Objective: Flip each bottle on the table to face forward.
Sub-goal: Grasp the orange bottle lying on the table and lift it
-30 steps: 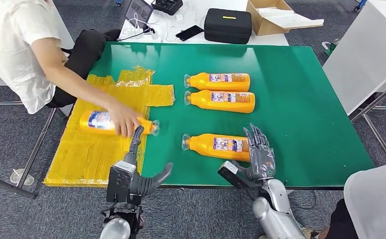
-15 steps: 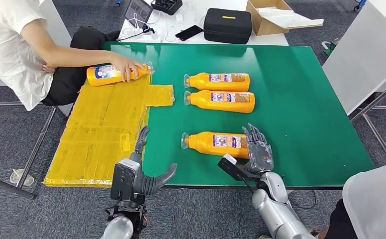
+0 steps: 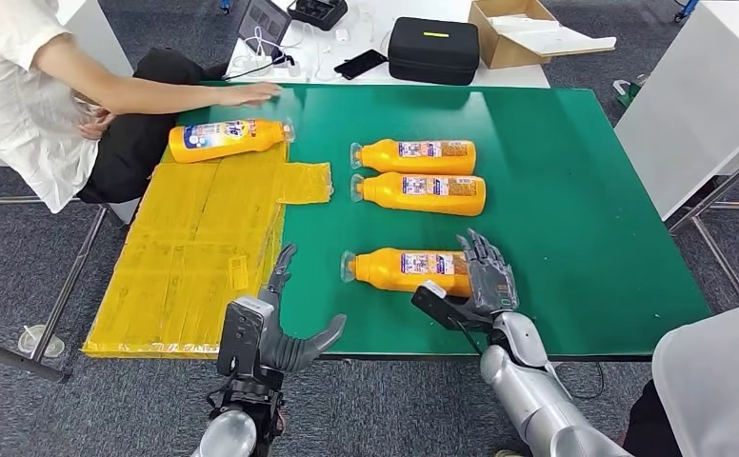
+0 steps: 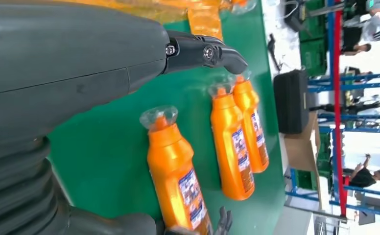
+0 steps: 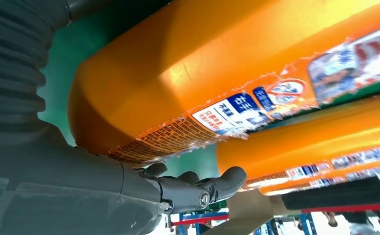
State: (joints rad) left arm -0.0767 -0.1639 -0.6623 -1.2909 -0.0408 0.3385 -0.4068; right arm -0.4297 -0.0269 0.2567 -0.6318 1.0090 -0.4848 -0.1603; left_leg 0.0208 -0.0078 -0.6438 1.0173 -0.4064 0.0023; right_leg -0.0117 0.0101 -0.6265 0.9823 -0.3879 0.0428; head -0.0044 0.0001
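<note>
Orange plastic with a printed label facing up: that is the nearest bottle (image 3: pixel 406 270), lying on its side on the green counter (image 3: pixel 575 190) close to the front edge, cap to our left. We are working on this one with our right hand (image 3: pixel 485 281), whose fingers (image 3: pixel 477 257) are spread open beside its base end; the right wrist view is showing the thumb just under the bottle's bottom rim, so we are not yet judging this a grasp on the bottle. Though its label is already showing upward, we are treating this flip as just beginning.

Behind it, two more orange bottles (image 3: pixel 421 154) (image 3: pixel 421 192) are lying side by side, touching, labels up as well.

A fourth orange bottle (image 3: pixel 225 139) is resting at the far left on the yellow plastic sheet (image 3: pixel 194 248), just beside a person's arm (image 3: pixel 147 93); we are guessing it is waiting its turn, though we cannot tell which face it is showing.

Our left hand (image 3: pixel 275 328) is hovering at the counter's front edge, fingers spread and holding nothing.
</note>
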